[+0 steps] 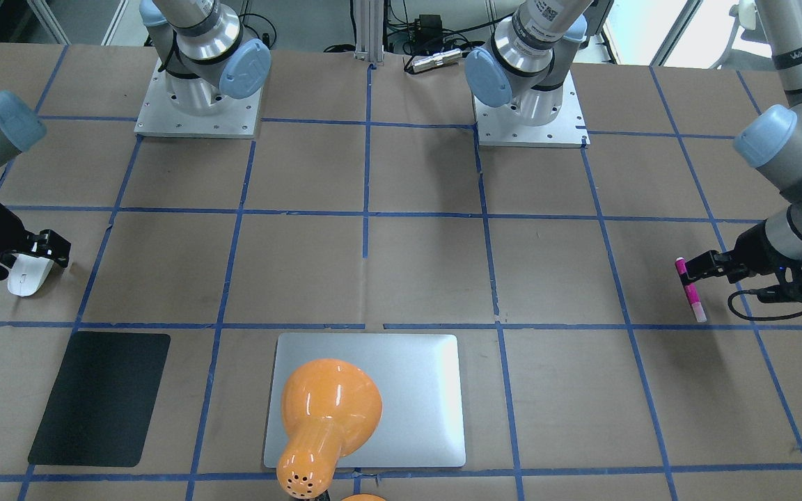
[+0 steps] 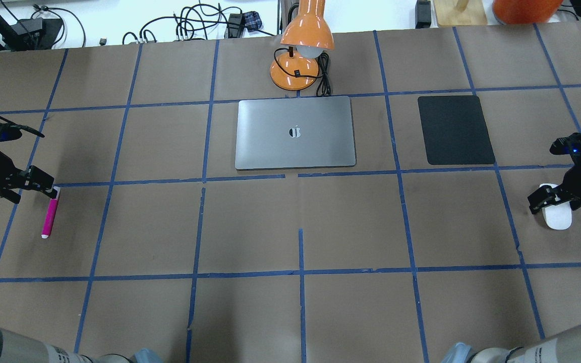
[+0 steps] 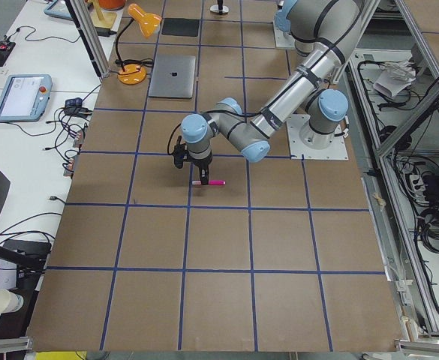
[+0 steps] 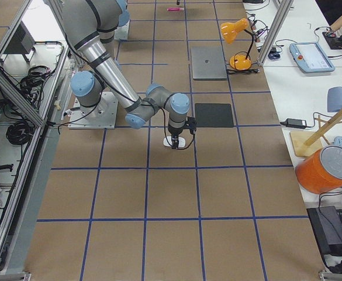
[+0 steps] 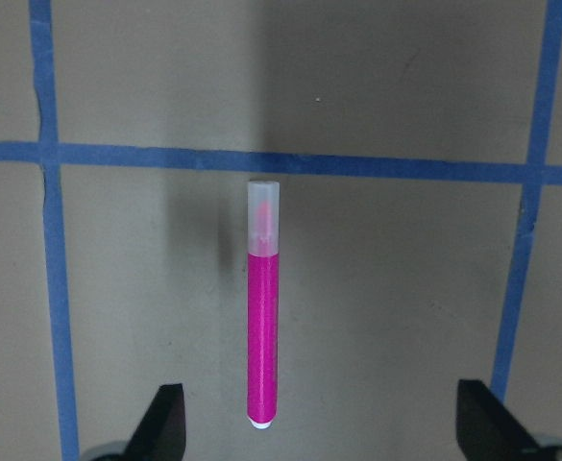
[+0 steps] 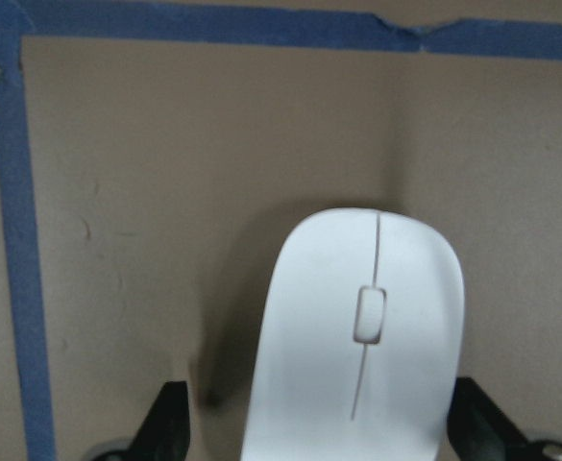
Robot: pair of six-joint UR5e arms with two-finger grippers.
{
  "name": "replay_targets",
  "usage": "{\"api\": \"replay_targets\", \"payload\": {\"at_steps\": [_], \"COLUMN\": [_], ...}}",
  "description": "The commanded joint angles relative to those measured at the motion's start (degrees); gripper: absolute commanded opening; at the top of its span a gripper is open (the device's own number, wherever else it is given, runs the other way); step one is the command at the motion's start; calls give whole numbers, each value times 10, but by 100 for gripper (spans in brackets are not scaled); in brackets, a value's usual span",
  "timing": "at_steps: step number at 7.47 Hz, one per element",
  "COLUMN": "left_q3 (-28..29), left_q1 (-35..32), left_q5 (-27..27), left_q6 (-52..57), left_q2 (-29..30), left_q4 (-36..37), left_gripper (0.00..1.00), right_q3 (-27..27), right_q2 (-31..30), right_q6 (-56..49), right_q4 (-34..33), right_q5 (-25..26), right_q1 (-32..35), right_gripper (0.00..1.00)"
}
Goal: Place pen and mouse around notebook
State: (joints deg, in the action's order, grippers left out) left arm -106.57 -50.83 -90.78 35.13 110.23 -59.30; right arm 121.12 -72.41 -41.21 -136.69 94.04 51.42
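Note:
The magenta pen (image 5: pixel 263 327) lies flat on the brown table, its pale cap end pointing away from the wrist camera. My left gripper (image 2: pixel 43 184) hangs over its near end, open, with both fingers wide of the pen (image 2: pixel 50 214). The white mouse (image 6: pixel 357 336) rests on the table between the fingers of my right gripper (image 2: pixel 542 199), which is open and straddles the mouse (image 2: pixel 558 218). The silver-grey notebook (image 2: pixel 270 141) lies closed at the far middle of the table, well away from both grippers.
An orange desk lamp (image 2: pixel 303 45) stands just behind the notebook, its head hanging over it in the front-facing view. A black mat (image 2: pixel 454 129) lies to the notebook's right. Blue tape lines grid the table. The arm bases (image 1: pixel 195 104) sit at the robot's edge.

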Motion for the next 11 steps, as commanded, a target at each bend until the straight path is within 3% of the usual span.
{"api": "replay_targets", "payload": {"at_steps": [1, 3, 5, 7, 9, 10, 11], "left_q3": [-16, -52, -54, -54, -54, -54, -54], "left_q1": [0, 0, 1, 2, 2, 2, 2], "left_q5": [-1, -2, -1, -1, -1, -2, -4], "left_q6": [-1, 2, 6, 9, 13, 20, 25], "left_q2": [20, 21, 25, 27, 28, 28, 30], "left_q4": [56, 135, 135, 134, 132, 131, 128], "left_gripper": [100, 100, 100, 76, 72, 55, 55], "right_q3": [0, 0, -5, -57, -126, -159, -183], "right_q2": [-5, -7, -9, -20, -13, -10, 8], "right_q6": [-2, -6, -5, -3, 40, 97, 173], "right_q4": [2, 1, 2, 18, 68, 98, 116], "right_q5": [3, 12, 11, 7, 5, 1, -22], "right_q1": [0, 0, 0, 11, 89, 131, 182], "right_gripper": [71, 48, 30, 27, 27, 27, 27]}}
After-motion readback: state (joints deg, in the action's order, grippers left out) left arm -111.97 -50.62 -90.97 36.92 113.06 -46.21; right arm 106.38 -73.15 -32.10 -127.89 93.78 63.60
